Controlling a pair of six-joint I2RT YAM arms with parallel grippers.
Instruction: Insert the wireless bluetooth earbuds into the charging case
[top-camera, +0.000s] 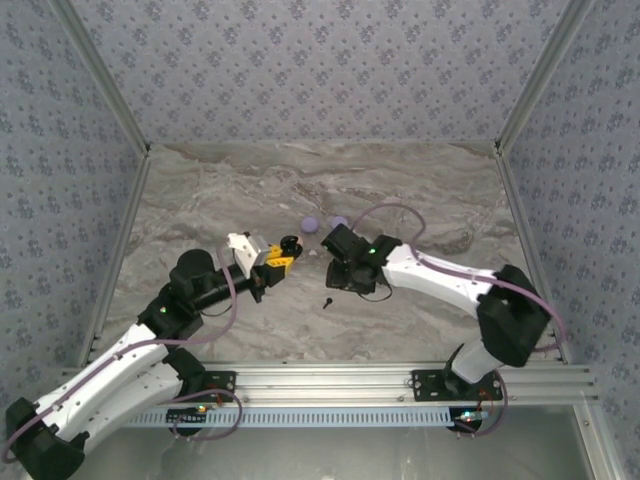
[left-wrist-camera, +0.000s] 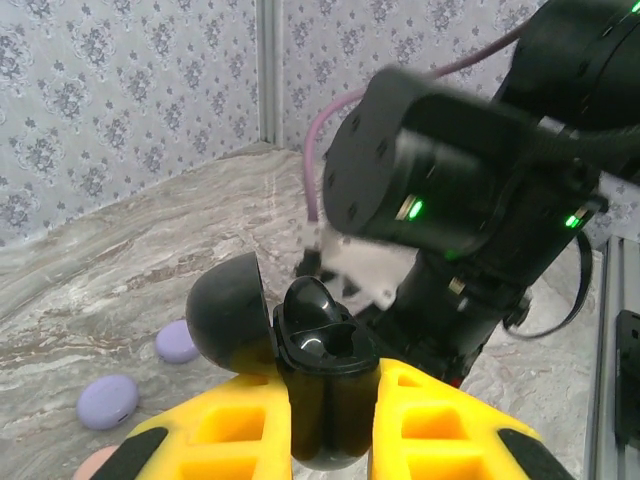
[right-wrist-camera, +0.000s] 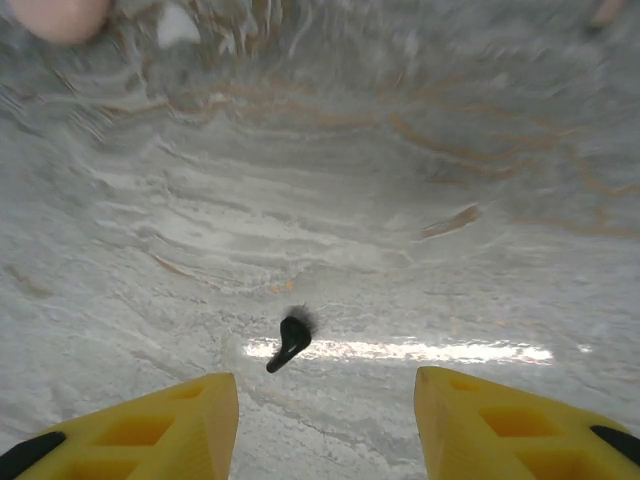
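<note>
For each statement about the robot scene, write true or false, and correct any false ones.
1. The left gripper holds a black charging case with its lid open. True.
2. The black earbud is clamped in the right gripper. False: it lies loose on the table, and the right gripper's yellow fingers stand wide apart on the near side of it.
3. Two purple round cases lie on the table beyond the black charging case. True.
4. The table is plain green. False: it is marbled grey with brownish veins.
</note>
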